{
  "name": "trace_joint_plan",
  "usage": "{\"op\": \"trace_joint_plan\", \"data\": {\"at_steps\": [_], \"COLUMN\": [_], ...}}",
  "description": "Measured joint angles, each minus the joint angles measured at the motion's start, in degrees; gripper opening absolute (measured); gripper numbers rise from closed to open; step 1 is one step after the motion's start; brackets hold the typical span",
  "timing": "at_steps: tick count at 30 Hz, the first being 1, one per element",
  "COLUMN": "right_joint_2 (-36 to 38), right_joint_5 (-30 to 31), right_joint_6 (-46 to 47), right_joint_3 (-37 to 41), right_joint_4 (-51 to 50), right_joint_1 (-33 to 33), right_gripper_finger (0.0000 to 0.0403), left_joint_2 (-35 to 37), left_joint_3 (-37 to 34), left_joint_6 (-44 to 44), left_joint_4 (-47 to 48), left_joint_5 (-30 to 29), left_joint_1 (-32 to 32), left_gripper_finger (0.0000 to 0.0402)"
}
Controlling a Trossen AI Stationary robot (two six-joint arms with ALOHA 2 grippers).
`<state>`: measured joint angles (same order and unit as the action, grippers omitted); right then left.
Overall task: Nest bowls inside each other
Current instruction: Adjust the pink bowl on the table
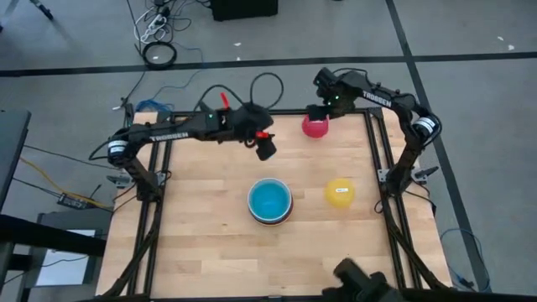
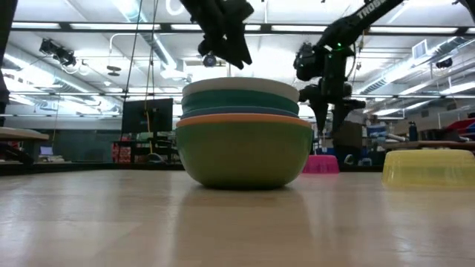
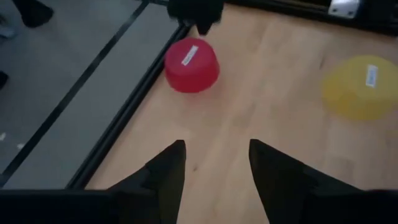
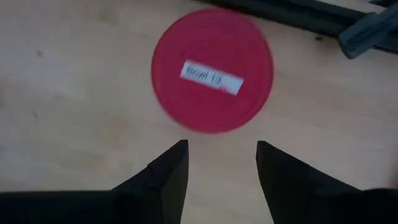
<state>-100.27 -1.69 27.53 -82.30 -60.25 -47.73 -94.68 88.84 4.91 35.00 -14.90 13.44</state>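
Observation:
A stack of nested bowls (image 1: 269,201) stands at the table's middle: green at the bottom, then orange, blue, teal and a white rim on top (image 2: 241,137). A red bowl (image 4: 212,76) lies upside down near the far edge, rim on the wood, a white label on its base. A yellow bowl (image 1: 339,192) lies upside down to the right of the stack. My right gripper (image 4: 217,155) hangs open above the red bowl (image 1: 315,126), pointing down, clear of it. My left gripper (image 1: 267,153) is open in the air beyond the stack, with nothing between its fingers (image 3: 168,171).
The table's dark metal frame rail (image 4: 298,18) runs just past the red bowl at the far edge. A dark device (image 1: 361,281) sits at the near edge on the right. Bare wood lies between the stack, the red bowl (image 3: 191,65) and the yellow bowl (image 3: 364,87).

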Motion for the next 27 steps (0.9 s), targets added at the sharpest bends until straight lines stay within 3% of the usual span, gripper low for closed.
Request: {"op": "trace_joint_plan", "data": {"at_steps": [4,8,13,18,21,24,27], "right_joint_2": [0.0,0.0,0.0,0.0,0.0,-0.9,-3.3], "right_joint_5": [-5.8,-9.8,-9.3,-7.0,-8.7,-12.1,-12.9], "right_joint_6": [2.6,4.0,4.4,4.4,5.4,5.8,5.6], "right_joint_3": [1.5,2.9,3.7,3.7,3.7,3.6,3.7], "right_joint_4": [2.4,4.5,8.8,12.8,12.3,9.5,6.7], "right_joint_1": [-4.6,-6.7,-6.1,-5.6,-6.8,-8.6,-9.5], "right_gripper_finger": [0.0188,0.0189,0.0183,0.0177,0.0170,0.0165,0.0164], "left_joint_2": [-0.6,-2.2,-7.6,-13.8,-16.5,-20.3,-25.2], "left_joint_3": [-0.1,0.0,0.0,0.0,0.0,3.0,9.7], "left_joint_6": [0.2,2.0,7.6,14.8,21.6,29.2,33.2], "left_joint_4": [-2.9,-6.3,-11.7,-18.6,-26.9,-33.2,-32.7], "left_joint_5": [2.8,12.0,28.0,38.4,44.9,50.6,54.7], "left_joint_1": [3.3,7.3,13.8,17.9,19.5,21.1,21.7], "left_gripper_finger": [0.0186,0.0186,0.0186,0.0186,0.0186,0.0186,0.0186]}}
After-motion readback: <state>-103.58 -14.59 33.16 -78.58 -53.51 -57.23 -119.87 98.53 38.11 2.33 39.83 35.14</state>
